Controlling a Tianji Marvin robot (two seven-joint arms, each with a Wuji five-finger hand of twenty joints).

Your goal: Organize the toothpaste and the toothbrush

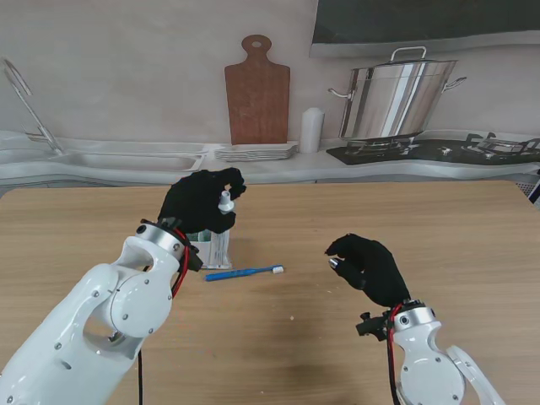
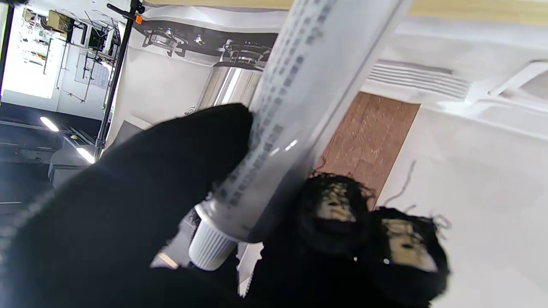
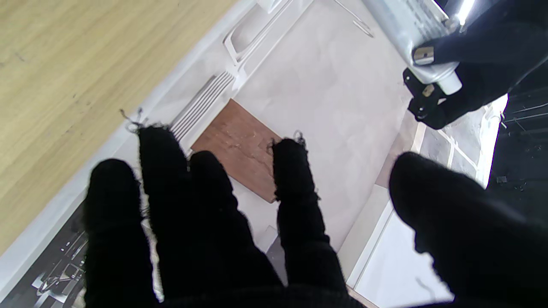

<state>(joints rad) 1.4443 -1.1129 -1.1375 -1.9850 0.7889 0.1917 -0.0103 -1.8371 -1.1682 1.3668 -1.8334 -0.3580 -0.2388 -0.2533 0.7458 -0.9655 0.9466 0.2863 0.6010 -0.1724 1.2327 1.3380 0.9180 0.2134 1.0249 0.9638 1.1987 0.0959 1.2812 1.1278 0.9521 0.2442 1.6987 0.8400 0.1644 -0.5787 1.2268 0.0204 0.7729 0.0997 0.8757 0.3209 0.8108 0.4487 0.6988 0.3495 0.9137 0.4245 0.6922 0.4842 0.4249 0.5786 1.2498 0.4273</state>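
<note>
My left hand (image 1: 201, 200) is closed around the toothpaste tube (image 1: 223, 226), thumb on one side and fingers (image 2: 338, 209) on the other, pinching just under the white cap (image 2: 210, 247). The cap end sits up by the fingertips and the tube body hangs toward the table, lifted clear as far as I can judge. Directly under that hand stands a white holder (image 1: 205, 247); whether the tube's tail is already inside its rim I cannot tell, since the hand and wrist hide that.

Just beside the holder, on the side toward my other hand, the blue toothbrush (image 1: 245, 272) lies flat on the wooden table (image 1: 405, 219), bristles pointing away from the holder. My right hand (image 1: 367, 266) hovers well apart from it, fingers loosely spread, holding nothing.

Judgement on the step: seating the tube in the holder.
- Keep the tube near vertical and centre its tail over the opening before lowering.
- Lower slowly; a light holder may tip if the tail catches the rim.
- Open the fingers only once the tube rests on something.
- Toothbrush next, probably for the right hand.
</note>
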